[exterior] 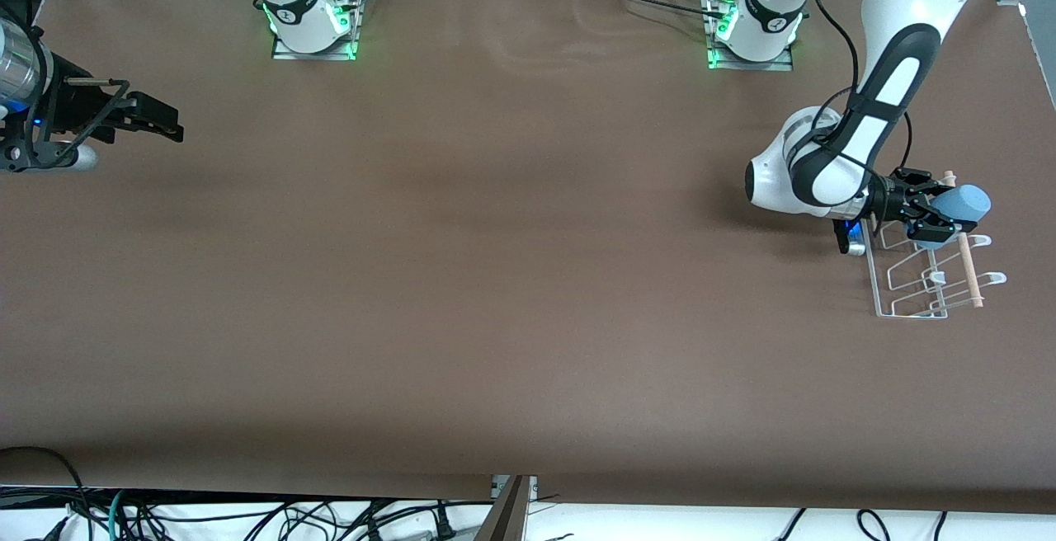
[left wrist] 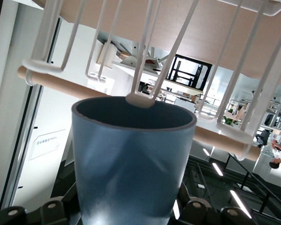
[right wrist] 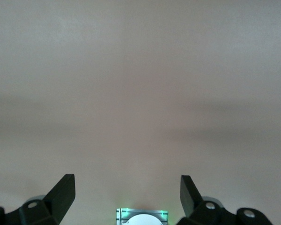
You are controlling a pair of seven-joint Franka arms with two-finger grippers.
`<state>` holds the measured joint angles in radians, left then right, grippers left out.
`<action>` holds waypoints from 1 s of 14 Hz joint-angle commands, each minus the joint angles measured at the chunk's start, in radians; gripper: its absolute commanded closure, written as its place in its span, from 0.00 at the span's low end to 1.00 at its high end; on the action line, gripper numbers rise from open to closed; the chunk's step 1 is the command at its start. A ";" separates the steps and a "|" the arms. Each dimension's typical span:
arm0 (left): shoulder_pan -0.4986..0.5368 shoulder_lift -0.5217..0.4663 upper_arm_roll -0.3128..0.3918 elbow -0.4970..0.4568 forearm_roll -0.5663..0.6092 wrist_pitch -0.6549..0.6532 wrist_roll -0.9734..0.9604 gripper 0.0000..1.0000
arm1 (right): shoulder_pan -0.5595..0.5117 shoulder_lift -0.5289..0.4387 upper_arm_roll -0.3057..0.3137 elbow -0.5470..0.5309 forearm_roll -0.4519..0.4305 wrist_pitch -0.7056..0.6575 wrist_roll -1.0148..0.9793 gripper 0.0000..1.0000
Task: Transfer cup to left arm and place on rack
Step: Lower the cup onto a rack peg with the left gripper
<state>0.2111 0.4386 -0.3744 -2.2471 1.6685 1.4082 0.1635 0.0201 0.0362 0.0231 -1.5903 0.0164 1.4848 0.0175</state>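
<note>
So the cup (exterior: 961, 204) is that little light-blue tumbler, and it's clamped in the left gripper (exterior: 931, 213), upside down over the rack (exterior: 924, 281). Its open mouth points down, toward the rack's loops. In the left wrist view the cup (left wrist: 131, 164) fills most of the shot, nothing inside it that I can see, and one white loop tip of the rack (left wrist: 140, 99) sits right at its rim, with the dowel (left wrist: 51, 82) running across just past the mouth.

The rack itself sits on the desk (exterior: 495, 277) at the left arm's end, and nothing hangs on its loops.

The right gripper (exterior: 153, 120) waits way off from the rack, over the right arm's end of the desk, fingers (right wrist: 63, 192) spread wide with nothing between them.

The desk is plain brown, with bundles of cables (exterior: 247, 516) hanging below its edge nearest the front camera.
</note>
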 commanded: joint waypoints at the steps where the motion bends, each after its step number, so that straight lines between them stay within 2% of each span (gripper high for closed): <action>1: 0.011 0.012 -0.001 -0.008 0.045 0.003 -0.022 1.00 | -0.005 0.014 0.021 0.026 -0.006 0.025 -0.001 0.01; 4: 0.020 0.026 -0.001 -0.005 0.056 0.003 -0.030 1.00 | -0.005 0.021 0.015 0.027 -0.003 0.029 -0.007 0.01; 6: 0.024 0.037 -0.001 -0.006 0.080 0.003 -0.053 0.80 | -0.002 0.028 0.017 0.027 -0.009 0.032 0.001 0.01; 7: 0.024 0.046 0.000 -0.005 0.080 -0.001 -0.058 0.22 | -0.002 0.033 0.017 0.027 -0.010 0.032 0.001 0.01; 8: 0.024 0.049 0.000 -0.003 0.082 0.000 -0.070 0.00 | -0.005 0.042 0.014 0.027 -0.010 0.032 0.001 0.01; 14: 0.051 0.042 -0.005 0.021 0.083 0.005 -0.087 0.00 | -0.008 0.047 0.012 0.049 -0.001 0.041 -0.007 0.01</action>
<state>0.2435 0.4864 -0.3690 -2.2393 1.7273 1.4088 0.0873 0.0160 0.0744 0.0300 -1.5724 0.0151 1.5346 0.0178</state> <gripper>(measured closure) 0.000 0.004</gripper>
